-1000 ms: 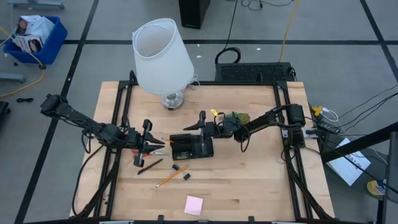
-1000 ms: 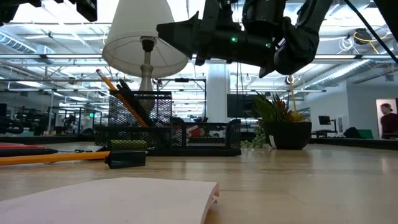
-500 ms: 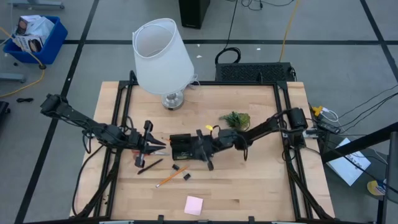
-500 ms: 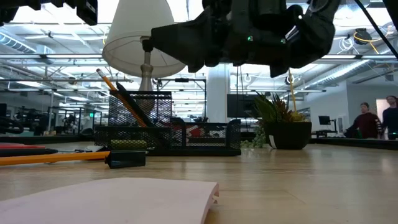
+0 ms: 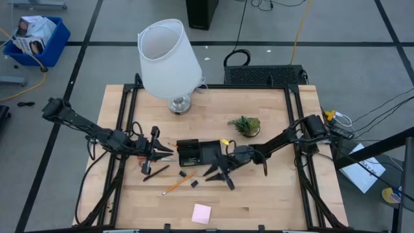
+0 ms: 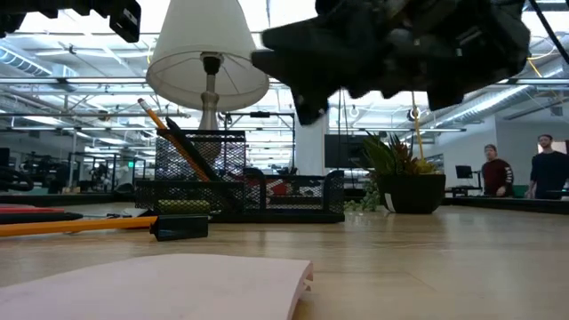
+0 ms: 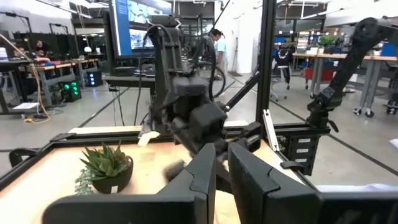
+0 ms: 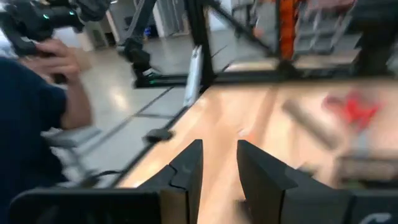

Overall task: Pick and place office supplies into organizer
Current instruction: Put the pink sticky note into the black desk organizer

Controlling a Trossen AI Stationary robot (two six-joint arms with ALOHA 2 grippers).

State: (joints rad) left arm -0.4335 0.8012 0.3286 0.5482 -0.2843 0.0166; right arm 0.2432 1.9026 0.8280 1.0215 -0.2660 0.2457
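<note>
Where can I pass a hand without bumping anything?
Bare wood lies right of the pink sticky-note pad, in front of the right arm, and between the lamp and plant. It is crowded left of the organizer: pens, pencil.

Left arm reaches in from left table edge, high and stretched out, wrist level. Left gripper (image 5: 165, 153) points toward table middle; fingers (image 7: 202, 180) nearly together, narrow slit between them, nothing seen between tips.

Right arm comes from right table edge, elbow bent, forearm angled down toward table front. Right gripper (image 5: 220, 176) points down-left; fingers (image 8: 186, 171) apart, clear gap between them, nothing between tips.

Grippers well apart.
</note>
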